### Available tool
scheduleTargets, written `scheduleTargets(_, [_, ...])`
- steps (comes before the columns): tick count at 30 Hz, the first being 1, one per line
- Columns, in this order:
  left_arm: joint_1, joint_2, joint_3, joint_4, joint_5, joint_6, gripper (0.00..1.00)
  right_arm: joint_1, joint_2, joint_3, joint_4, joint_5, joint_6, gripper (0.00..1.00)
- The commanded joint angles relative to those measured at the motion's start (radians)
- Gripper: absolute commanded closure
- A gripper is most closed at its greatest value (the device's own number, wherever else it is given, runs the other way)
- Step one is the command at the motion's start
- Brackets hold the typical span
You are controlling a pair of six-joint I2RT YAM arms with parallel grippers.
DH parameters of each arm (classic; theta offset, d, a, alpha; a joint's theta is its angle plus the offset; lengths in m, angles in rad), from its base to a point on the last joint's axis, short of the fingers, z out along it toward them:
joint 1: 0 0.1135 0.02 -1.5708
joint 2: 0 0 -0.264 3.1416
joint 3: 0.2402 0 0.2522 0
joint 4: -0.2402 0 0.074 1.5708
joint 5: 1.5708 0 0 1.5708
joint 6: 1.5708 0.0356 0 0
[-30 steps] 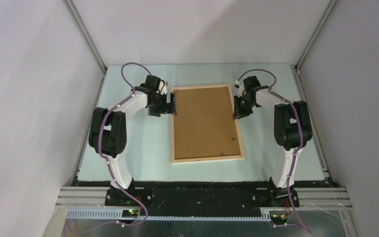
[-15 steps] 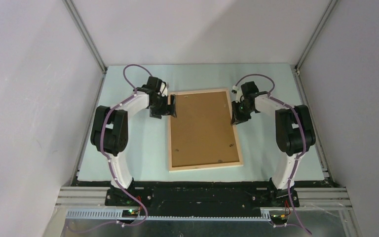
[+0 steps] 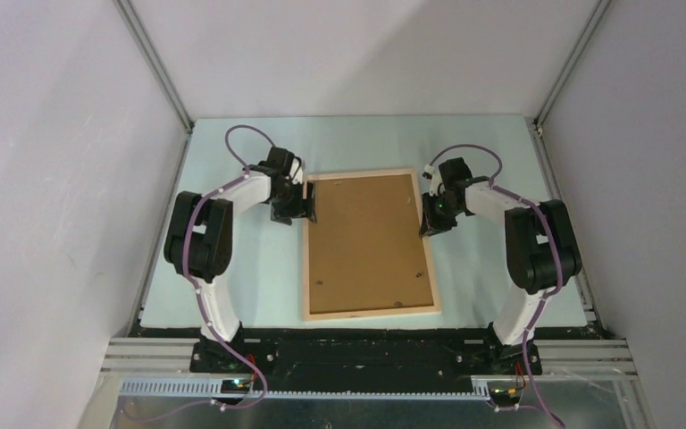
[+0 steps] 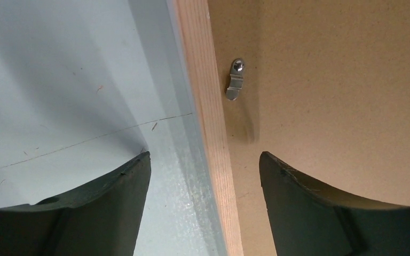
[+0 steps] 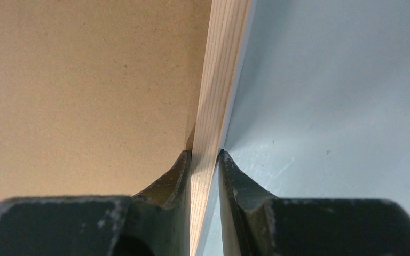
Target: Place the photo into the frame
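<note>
- The left hand (image 3: 296, 204) sits at the far left edge of the large rectangular frame of thin pale wood rails (image 3: 371, 312). In the wrist view its dark fingers (image 4: 112, 186) are spread wide, one over the pale blue-grey worktop (image 3: 268, 268) and one over the board, and neither touches the rail between them. It looks placed to clamp or steady that side.
- The frame lies near the middle of the worktop, back side up, with the flat brown fibreboard backing panel (image 3: 368, 241) seated in it. A small silver metal turn clip (image 4: 235, 80) screwed to the panel lies wholly on it, turned alongside the rail.
- The photo is not visible in any view. Whether it lies under the panel cannot be told.
- The right hand (image 3: 430, 219) is at the opposite far edge. Its fingers (image 5: 184, 160) are pinched narrow on the right rail, one inside and one outside, probably so the frame can be shifted or turned by its edge.
</note>
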Motion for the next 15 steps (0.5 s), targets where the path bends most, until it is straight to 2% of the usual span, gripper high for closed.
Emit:
scheduleTargets(1, [-0.015,-0.072,-0.009,0.028,-0.013,-0.005,0.22,0.017,-0.055,-0.031,-0.021,-0.061,0.019,1.0])
scheduleTargets(9, [-0.021,-0.085,-0.017,0.034,-0.013,0.006,0.29,0.017,-0.094,-0.064,0.009,-0.071,0.047,0.99])
scheduleTargets(13, [-0.022,-0.101,-0.027,0.035,-0.01,0.015,0.33,0.016,-0.1,-0.063,0.018,-0.071,0.053,0.89])
scheduleTargets(15, [-0.022,-0.108,-0.032,0.038,-0.011,0.02,0.35,0.01,-0.105,-0.064,0.026,-0.074,0.055,0.77])
